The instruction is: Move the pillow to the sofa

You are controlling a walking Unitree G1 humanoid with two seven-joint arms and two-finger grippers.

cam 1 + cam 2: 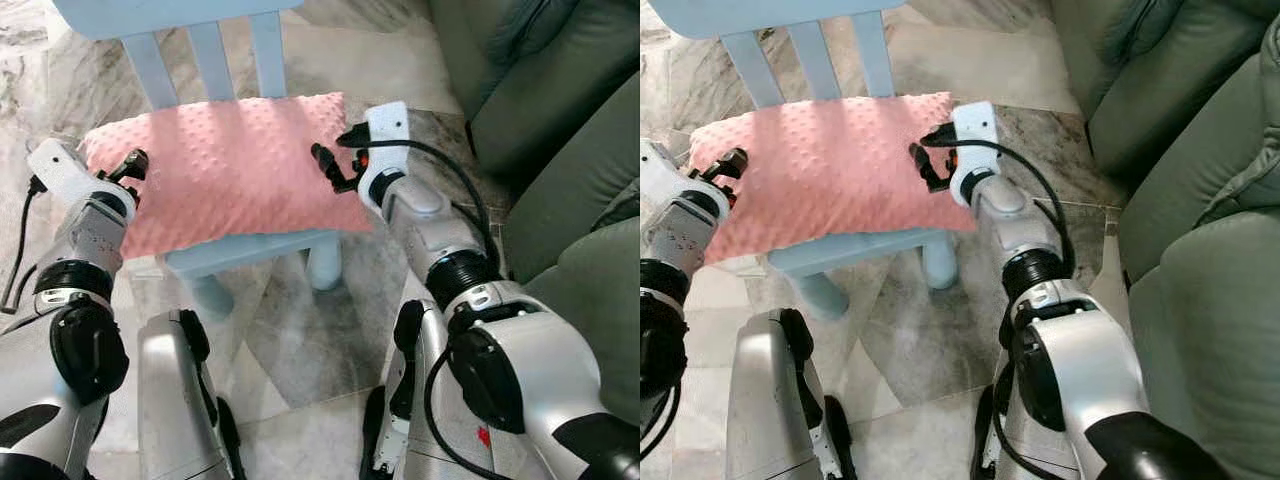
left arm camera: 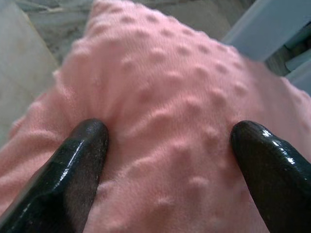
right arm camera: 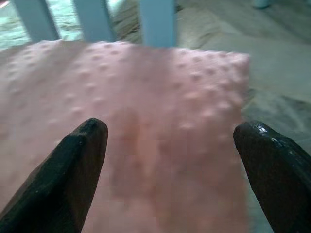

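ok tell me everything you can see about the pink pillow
The pink pillow is rectangular, of soft plush fabric covered in small raised dots. It lies flat on the seat of a light blue chair, overhanging the seat edges. The left gripper and right gripper sit at its opposite ends, fingers spread open over the fabric. It is not yet lifted.

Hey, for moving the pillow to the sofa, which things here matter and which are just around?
Part of the job:
- pink pillow, lying on the chair seat
- green sofa, on the robot's right
- left gripper and right gripper, jaws open at the pillow's two ends

Just around:
- light blue chair
- marble floor
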